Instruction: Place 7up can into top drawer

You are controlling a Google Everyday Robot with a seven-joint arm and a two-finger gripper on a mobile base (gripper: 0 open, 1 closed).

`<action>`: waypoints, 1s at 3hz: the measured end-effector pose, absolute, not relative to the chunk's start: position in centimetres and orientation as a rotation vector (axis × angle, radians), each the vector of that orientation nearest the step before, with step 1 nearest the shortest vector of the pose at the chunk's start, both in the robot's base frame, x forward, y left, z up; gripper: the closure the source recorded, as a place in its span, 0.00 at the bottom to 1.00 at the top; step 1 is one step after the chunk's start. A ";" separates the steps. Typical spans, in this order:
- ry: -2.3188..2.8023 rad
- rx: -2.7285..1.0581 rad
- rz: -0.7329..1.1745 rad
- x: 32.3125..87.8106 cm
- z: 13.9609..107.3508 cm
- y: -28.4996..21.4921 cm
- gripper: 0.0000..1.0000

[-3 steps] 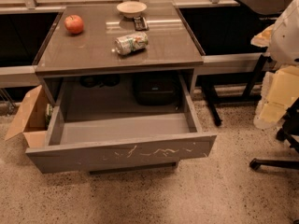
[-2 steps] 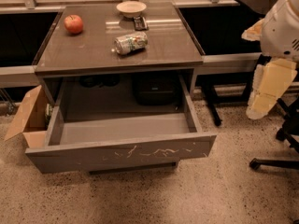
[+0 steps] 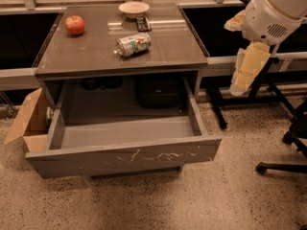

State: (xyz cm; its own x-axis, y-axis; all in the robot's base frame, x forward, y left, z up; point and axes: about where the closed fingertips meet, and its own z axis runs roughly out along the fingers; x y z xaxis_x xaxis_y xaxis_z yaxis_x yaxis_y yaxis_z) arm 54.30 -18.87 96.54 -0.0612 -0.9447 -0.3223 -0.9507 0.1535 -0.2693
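The 7up can (image 3: 134, 44) lies on its side on the grey table top (image 3: 96, 56), near the middle. It is dented, silvery-green and white with red marks. The top drawer (image 3: 125, 158) is pulled fully open below the table, and I see a black case and other dark things inside it, toward the back; its front panel has pale scratch marks. My gripper (image 3: 246, 70) hangs in the air to the right of the table, beyond its right edge, pointing down under the white arm housing (image 3: 276, 13). It is well away from the can and holds nothing that I can see.
A red apple (image 3: 75, 25) sits at the table's back left. A small white bowl (image 3: 134, 8) and a dark remote (image 3: 142, 24) sit at the back. A brown cardboard box (image 3: 29, 121) stands left of the drawer. Black chair legs (image 3: 288, 143) stand at right.
My arm has swung left, toward the table; the gripper is now closer to the table's right edge. The can and drawer have not moved.
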 end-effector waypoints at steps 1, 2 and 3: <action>2.011 -1.806 0.021 54.7 96.4 -18.8 0.00; 1.984 -1.811 0.025 55.9 95.9 -18.5 0.00; 1.861 -1.874 0.051 60.1 94.7 -16.5 0.00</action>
